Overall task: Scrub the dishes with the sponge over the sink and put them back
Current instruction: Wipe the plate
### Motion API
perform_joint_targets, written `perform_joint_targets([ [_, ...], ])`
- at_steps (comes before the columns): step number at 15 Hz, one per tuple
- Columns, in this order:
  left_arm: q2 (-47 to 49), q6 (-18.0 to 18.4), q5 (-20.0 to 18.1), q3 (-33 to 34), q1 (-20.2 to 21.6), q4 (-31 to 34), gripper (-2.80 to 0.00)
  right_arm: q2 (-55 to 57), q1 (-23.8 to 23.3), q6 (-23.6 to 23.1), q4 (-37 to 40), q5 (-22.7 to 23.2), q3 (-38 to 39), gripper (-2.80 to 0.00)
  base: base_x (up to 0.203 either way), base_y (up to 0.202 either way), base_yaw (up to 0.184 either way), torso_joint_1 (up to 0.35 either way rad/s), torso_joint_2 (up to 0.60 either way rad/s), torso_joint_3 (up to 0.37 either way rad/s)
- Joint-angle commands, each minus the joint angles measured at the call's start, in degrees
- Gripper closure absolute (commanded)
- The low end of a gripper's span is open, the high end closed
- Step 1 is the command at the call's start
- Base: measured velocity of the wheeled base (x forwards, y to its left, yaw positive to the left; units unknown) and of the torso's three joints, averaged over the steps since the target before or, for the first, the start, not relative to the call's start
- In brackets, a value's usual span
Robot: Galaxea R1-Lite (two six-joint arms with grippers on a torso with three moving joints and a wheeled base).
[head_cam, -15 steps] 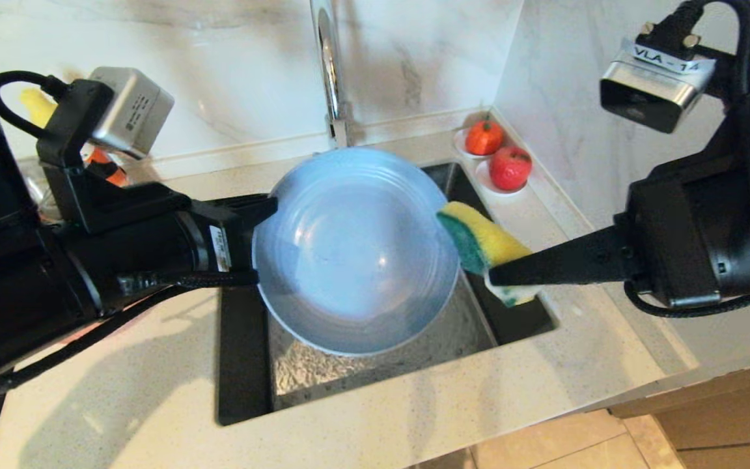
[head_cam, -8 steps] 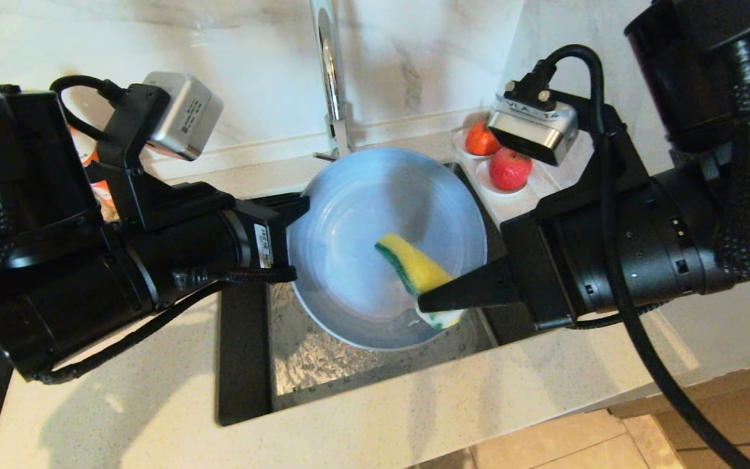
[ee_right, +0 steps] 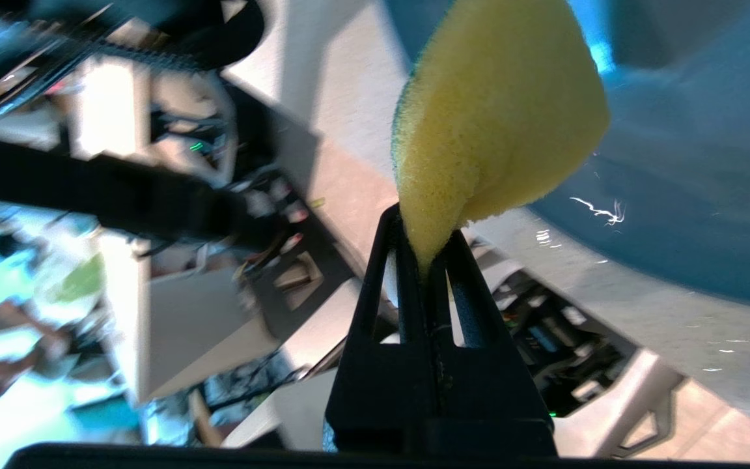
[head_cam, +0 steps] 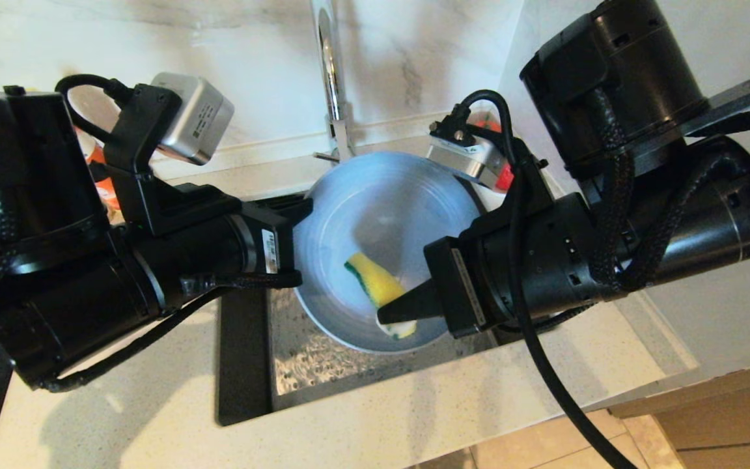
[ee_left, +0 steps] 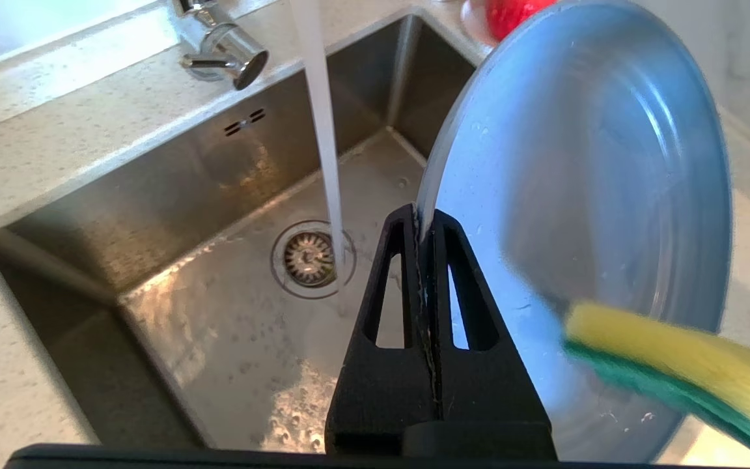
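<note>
Now L jaws clamp blue plate (head_cam: 381, 215) rim over sink (head_cam: 297, 365); R jaws pinch sponge (head_cam: 375, 283) on it.

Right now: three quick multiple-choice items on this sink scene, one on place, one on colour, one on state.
1. Where is the sponge?
A. against the plate's inner face
B. on the sink floor
C. on the counter

2. What colour is the plate in the left claw?
A. pink
B. light blue
C. white

3. How is the faucet?
A. off
B. dripping
C. running

Answers:
1 A: the right claw pinches the sponge and holds it against the plate's inner face.
2 B: the rim clamped in the left claw is light blue.
3 C: a steady stream falls beside the drain of the sink.
</note>
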Motion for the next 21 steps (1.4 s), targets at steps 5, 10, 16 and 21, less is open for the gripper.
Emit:
perform_joint_targets([
  [5,0.66,0.25,1.18,0.32,-2.09,-0.19,0.00,2.33,2.19,-0.20,0.03,-11.41,-1.26,0.00,0.000,0.000,0.000,0.000,0.00,0.000],
  [10,-0.05,0.25,1.97,0.76,-2.96,-0.19,0.00,1.63,1.94,-0.56,-0.26,-15.24,-2.75,0.00,0.000,0.000,0.000,0.000,0.00,0.000],
  [16,-0.93,0.25,2.05,1.91,-3.84,-0.16,0.00,0.18,-0.03,-0.44,-0.24,-15.97,-4.16,0.00,0.000,0.000,0.000,0.000,0.00,0.000],
  [21,-1.96,-0.24,2.02,2.54,-3.76,-0.28,0.00,-0.68,-1.49,-0.70,-0.43,-18.85,-4.16,0.00,0.000,0.000,0.000,0.000,0.00,0.000],
])
